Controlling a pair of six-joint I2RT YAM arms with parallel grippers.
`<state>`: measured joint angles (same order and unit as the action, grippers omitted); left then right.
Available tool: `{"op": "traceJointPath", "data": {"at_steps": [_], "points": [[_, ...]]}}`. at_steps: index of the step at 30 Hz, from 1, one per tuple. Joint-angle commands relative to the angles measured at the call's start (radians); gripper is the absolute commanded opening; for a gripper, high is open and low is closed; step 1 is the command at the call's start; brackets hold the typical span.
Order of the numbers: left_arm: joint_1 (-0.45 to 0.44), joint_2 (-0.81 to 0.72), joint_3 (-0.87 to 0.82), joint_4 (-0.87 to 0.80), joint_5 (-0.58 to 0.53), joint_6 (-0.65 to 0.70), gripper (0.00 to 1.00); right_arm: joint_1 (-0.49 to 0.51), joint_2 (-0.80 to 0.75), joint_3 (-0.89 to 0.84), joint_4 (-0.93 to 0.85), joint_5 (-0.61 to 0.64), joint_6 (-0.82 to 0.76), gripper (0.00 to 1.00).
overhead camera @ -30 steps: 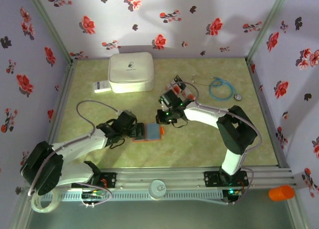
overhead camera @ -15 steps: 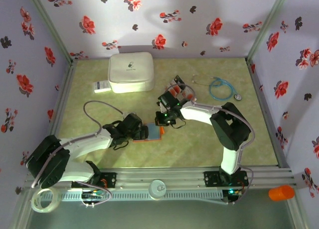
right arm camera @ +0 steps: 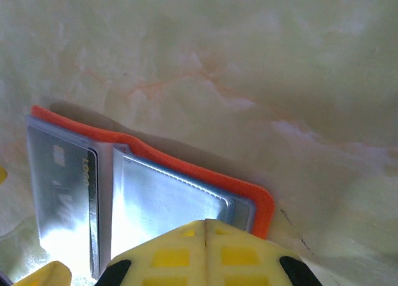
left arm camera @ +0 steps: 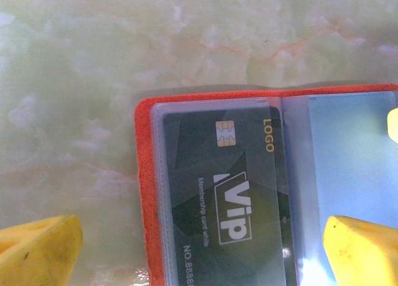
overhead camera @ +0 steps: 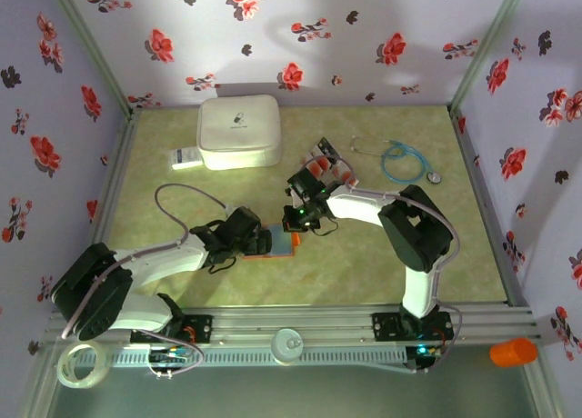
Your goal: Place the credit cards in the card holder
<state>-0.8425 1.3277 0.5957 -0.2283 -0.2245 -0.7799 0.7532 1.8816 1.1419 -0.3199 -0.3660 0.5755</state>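
Since a second ago:
- Left arm has shifted slightly to the right and down; left end effector [overhead camera: 257, 243] is placed over the card holder's left part.
- Right arm's elbow has been drawn in; right end effector [overhead camera: 296, 223] is brought slightly nearer the holder's far right corner.
- Holder, case and loose cards are unmoved.

Left wrist view:
- Left end effector [left arm camera: 199, 252] is spread wide. One yellow fingertip [left arm camera: 38, 249] is seen over bare worktop [left arm camera: 93, 81] to the left of the holder, the other over the right-hand leaf.
- Nothing is gripped.
- Card holder [left arm camera: 144, 193] lies open and flat, orange-red rim outward.
- One dark card [left arm camera: 217, 199] marked "VIP" and "LOGO" is seated in the left clear sleeve. The right sleeve is seen pale blue.

Right wrist view:
- Right end effector [right arm camera: 205, 233] is pressed together, with no gap at the seam and nothing seen between the fingers.
- Its tips are set over the far edge of the holder's [right arm camera: 186, 168] right leaf. Contact cannot be judged.
- The dark card [right arm camera: 68, 186] is seen in the other leaf.

Top view:
- Holder sits mid-worktop [overhead camera: 364, 263], between the two end effectors.
- Loose credit cards [overhead camera: 326, 162] lie behind the right arm, well apart from the holder.
- White case [overhead camera: 239, 132] is at the back left and a stethoscope [overhead camera: 400, 161] at the back right.
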Motion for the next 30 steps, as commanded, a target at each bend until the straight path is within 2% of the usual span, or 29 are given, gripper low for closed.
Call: {"op": "traceJointPath", "data": {"at_steps": [1,30], "points": [[-0.007,0.016,0.016,0.014,-0.021,-0.012,1.0,0.0,0.015,0.01,-0.001,-0.013,-0.01,0.0],[-0.007,0.021,0.026,0.017,-0.03,0.009,1.0,0.056,0.06,0.03,0.037,-0.016,0.03,0.0]]}}
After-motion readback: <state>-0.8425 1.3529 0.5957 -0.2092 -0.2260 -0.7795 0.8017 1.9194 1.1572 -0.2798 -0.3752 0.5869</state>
